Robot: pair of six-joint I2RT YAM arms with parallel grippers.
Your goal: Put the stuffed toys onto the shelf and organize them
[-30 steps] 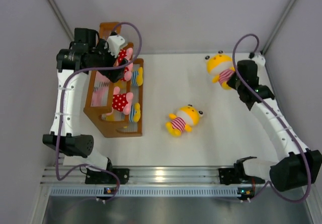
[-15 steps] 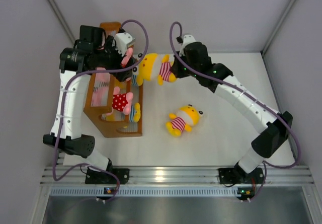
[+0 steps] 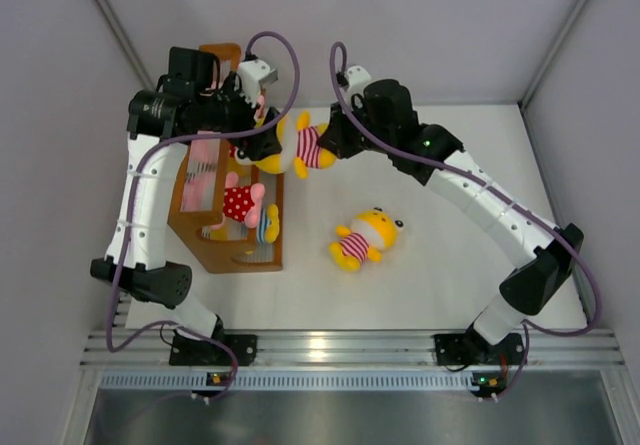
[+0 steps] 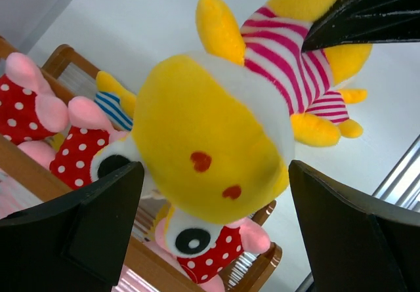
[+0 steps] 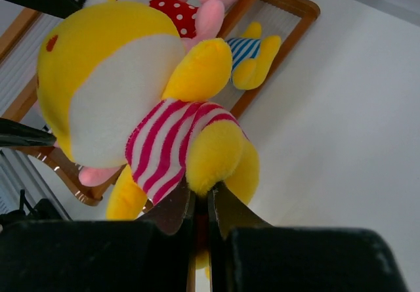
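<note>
The right gripper [image 5: 200,203] has its jaws pressed together on the lower edge of the held toy [image 5: 111,95], pinching it where the pink-and-white striped outfit meets a yellow leg. This yellow-headed toy hangs in the air just off the shelf's [image 3: 215,250] right side, at its far end, head toward the shelf. The left gripper [image 4: 213,174] stands with jaws wide apart, 1 finger [image 4: 85,229] on each side of the toy's head. In the left wrist view no clear gap shows between either finger and the plush.

The shelf, a brown stepped rack with slatted rails, holds several toys. The left wrist view shows 3 red-dotted toys [image 4: 82,151] with pink limbs and 1 blue-striped toy [image 4: 111,105] among them. From above, 1 of each kind lies toward the shelf's near end. Those at its far end are partly hidden under the left arm [image 3: 140,195].

A loose toy [image 3: 365,237], yellow-headed in pink stripes, lies on the white table [image 3: 400,290], right of the shelf's near end and apart from it.
</note>
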